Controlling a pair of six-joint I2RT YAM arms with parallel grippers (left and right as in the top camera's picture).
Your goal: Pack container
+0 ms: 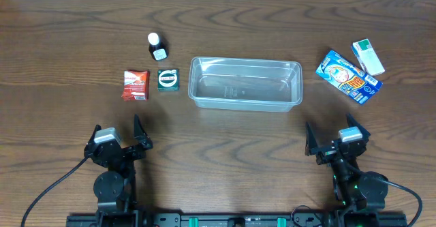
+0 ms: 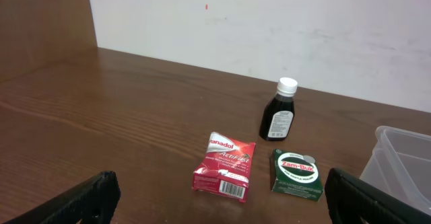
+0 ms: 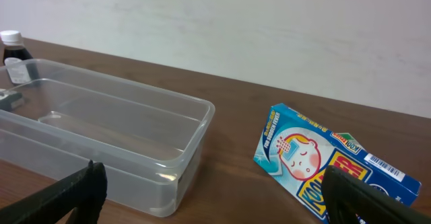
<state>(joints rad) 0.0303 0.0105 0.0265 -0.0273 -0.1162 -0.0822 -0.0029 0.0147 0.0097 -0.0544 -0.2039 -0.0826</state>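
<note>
The wooden table (image 1: 68, 22) carried the clear container (image 1: 245, 84) at its middle, apparently empty. At the near edge the left gripper (image 1: 118, 133) and the right gripper (image 1: 333, 137) hung with fingers spread wide, holding nothing. At far right lay a blue box (image 1: 348, 77) and a white carton (image 1: 368, 56). Left of the container were a red packet (image 1: 135, 85), a green box (image 1: 167, 79) and an upright bottle (image 1: 157, 47). A nudged bottle would likely topple, and a bumped container might slide.

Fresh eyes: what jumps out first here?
The empty clear tub sits centre of the table. A blue box and a white-green box lie to its right; a red packet, green box and dark bottle cluster to its left. The left tool and right tool sit open at the near edge.
</note>
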